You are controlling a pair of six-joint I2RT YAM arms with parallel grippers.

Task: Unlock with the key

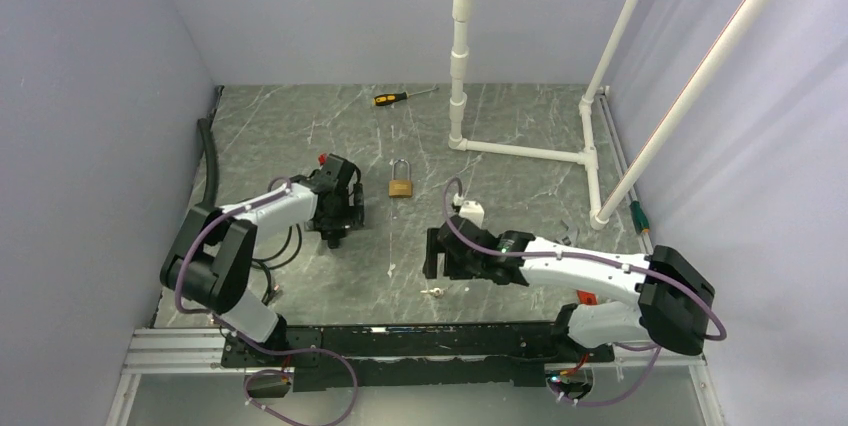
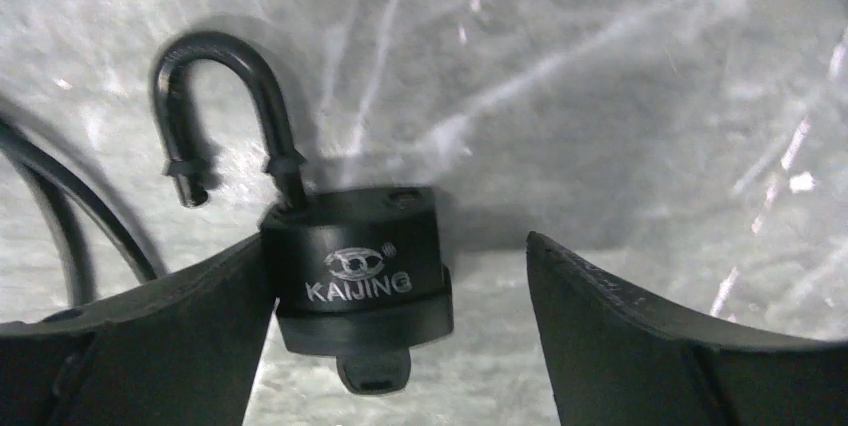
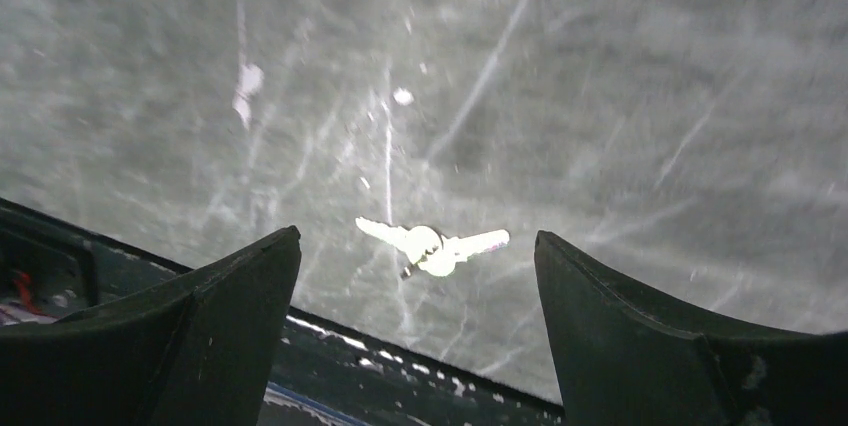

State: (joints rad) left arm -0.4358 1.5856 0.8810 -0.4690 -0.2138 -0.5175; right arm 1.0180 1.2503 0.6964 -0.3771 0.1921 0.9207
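Note:
A black padlock marked KAIJING lies on the grey marble table between the fingers of my left gripper. It rests against the left finger, with a gap to the right finger. Its shackle stands out of the body with one end free. A dark key head sticks out of its bottom. My left gripper is open. Two bright silver keys on a ring lie on the table, also seen in the top view. My right gripper is open just above them.
A brass padlock lies mid-table between the arms. A yellow-handled screwdriver lies at the back. A white pipe frame stands back right. A black hose runs along the left wall. The dark mounting rail borders the near edge.

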